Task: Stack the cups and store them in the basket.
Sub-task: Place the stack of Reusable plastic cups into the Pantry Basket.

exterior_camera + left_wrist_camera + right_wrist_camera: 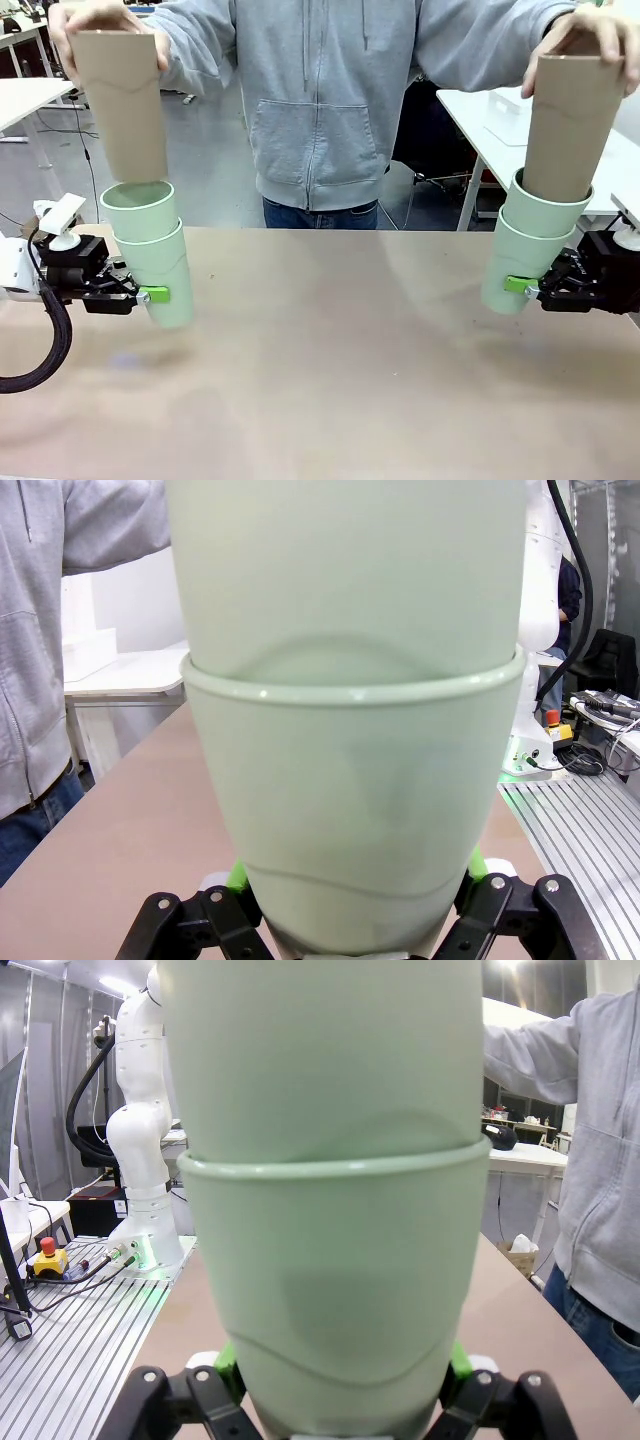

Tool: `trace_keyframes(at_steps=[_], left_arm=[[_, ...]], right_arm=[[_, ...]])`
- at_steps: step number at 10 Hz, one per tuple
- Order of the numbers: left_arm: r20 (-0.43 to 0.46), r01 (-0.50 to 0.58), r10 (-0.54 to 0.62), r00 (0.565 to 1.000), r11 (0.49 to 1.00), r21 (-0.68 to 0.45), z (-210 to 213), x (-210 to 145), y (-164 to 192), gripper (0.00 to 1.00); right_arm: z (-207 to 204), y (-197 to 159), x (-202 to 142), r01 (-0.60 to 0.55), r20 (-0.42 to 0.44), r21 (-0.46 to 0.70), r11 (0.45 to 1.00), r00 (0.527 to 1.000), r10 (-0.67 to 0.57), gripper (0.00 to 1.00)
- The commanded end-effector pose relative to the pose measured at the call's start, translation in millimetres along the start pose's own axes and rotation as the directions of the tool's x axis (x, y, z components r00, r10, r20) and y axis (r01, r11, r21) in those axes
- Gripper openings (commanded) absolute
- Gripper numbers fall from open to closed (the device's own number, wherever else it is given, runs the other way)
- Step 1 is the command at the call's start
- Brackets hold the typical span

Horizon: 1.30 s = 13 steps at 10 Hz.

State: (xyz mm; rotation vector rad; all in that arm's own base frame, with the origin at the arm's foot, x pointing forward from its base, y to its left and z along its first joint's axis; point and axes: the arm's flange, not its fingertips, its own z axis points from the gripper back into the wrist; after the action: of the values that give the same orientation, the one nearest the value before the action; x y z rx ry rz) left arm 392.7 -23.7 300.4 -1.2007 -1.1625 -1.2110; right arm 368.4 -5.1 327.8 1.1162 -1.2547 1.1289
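left gripper (150,294) clamped on a mint two-cup stack (150,250), tan cup (122,105) hovering above its rim in the person's hand (100,25); right gripper (520,285) clamped on the other mint pair (535,240), second tan cup (568,125) part-seated, so I'd hold both stacks rigid and upright so the tans seat square.

We count four mint cups (150,245), two per stack; two tan cups (122,100); two pincers, left pincer (163,295) and right pincer (511,285); two person's hands (95,20).
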Motion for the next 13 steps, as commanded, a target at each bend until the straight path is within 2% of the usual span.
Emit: trace_keyframes(at_steps=[1, 13], left_arm=[[-0.003, 0.004, -0.004, 1.000, 1.000, -0.008, -0.2, 3.0, 0.5, 0.85], [-0.003, 0.004, -0.004, 1.000, 1.000, -0.008, -0.2, 3.0, 0.5, 0.85]], right_arm=[[-0.7, -1.6, 5.7, -0.015, 0.007, -0.013, 1.000, 1.000, 0.015, 0.83], [-0.7, -1.6, 5.7, -0.015, 0.007, -0.013, 1.000, 1.000, 0.015, 0.83]])
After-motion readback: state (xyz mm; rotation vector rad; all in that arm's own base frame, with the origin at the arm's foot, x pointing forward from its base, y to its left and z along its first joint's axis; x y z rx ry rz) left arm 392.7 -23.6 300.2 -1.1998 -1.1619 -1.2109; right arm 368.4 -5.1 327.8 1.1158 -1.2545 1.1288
